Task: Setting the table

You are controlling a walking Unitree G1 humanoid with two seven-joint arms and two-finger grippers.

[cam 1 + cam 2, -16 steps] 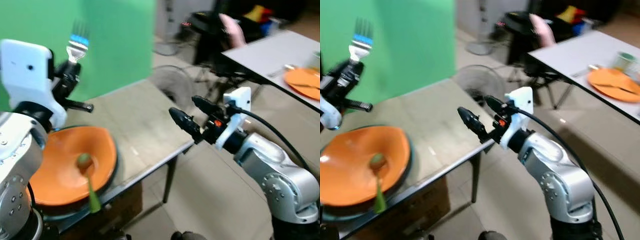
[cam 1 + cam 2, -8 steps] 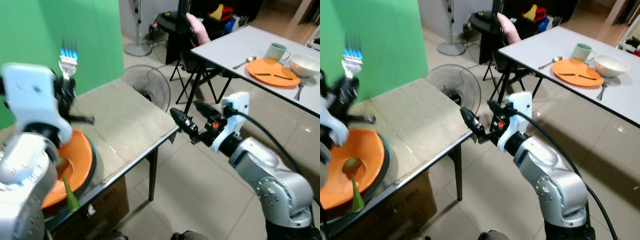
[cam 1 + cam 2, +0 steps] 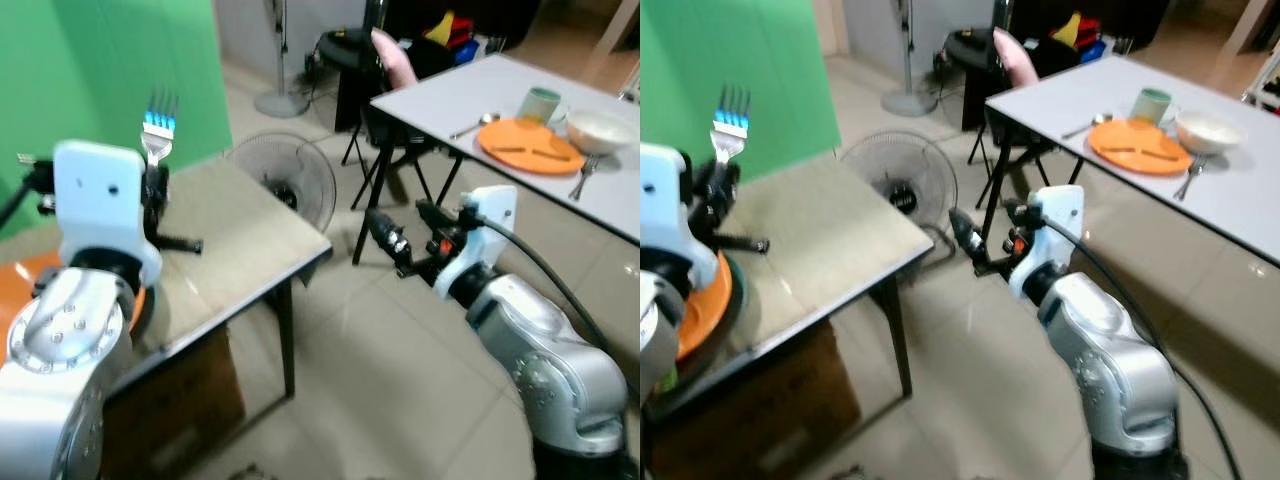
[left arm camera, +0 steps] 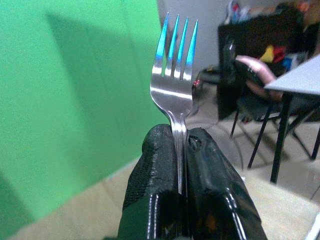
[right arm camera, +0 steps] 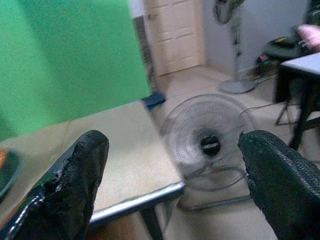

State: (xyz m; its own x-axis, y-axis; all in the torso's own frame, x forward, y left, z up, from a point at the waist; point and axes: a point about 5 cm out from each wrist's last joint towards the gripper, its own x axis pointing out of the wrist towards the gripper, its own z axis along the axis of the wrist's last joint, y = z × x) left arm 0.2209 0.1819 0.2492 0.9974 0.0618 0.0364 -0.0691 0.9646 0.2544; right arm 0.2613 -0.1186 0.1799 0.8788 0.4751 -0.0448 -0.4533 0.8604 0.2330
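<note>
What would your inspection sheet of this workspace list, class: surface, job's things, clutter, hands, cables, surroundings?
Surface: beige table before a green screen; white table farther off.
Job's things: fork upright in the left hand; orange plate, white bowl, green mug and cutlery on the white table; another orange plate at the beige table's near end.
Clutter: nothing seen.
Hands: left hand shut on the fork; right hand open, empty.
Cables: black cable along the right arm.
Surroundings: floor fan, black chair, tiled floor.
</note>
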